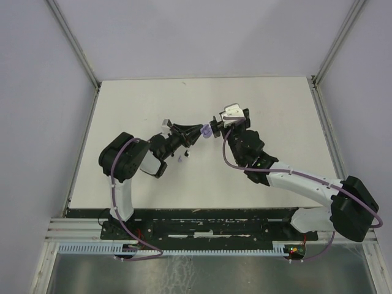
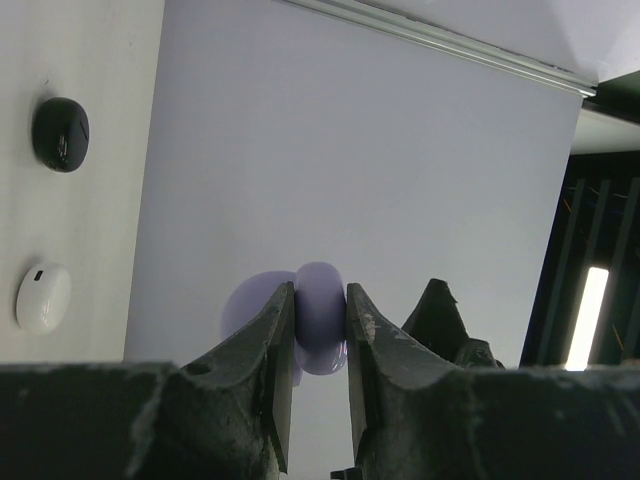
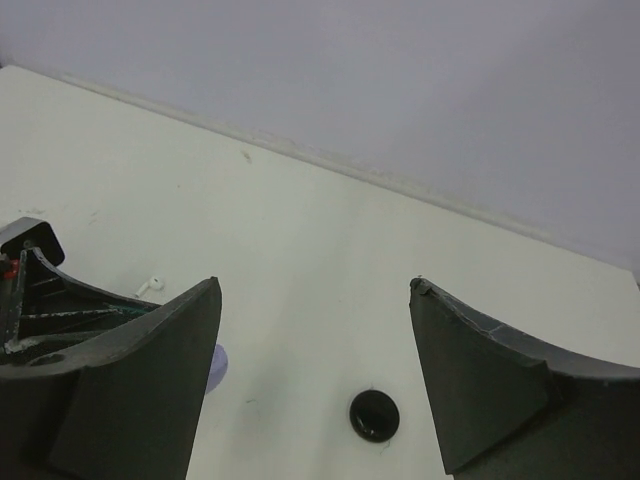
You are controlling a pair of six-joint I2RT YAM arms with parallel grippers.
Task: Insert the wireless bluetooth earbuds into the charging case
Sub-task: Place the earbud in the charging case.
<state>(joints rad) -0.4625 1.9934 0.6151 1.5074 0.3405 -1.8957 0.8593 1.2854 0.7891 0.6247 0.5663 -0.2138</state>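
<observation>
Left tool (image 2: 320,296) clamped on lilac charging case (image 2: 322,330), raised off the surface (image 3: 330,250), prob. to present it. Right tool (image 3: 315,285) opposite, jaws wide apart, empty. White earbud (image 3: 150,284) and lilac earbud (image 1: 180,159) lie loose below. Round black case (image 3: 374,415), white case (image 2: 43,297) off to the side; nothing blocking.

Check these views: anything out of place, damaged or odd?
Nothing looks spilled or damaged. One oddity: the lilac case is off the table, pinched in mid-air by the shut left tool, with the right tool open close by. One white earbud lies loose on the table, outside any case.
</observation>
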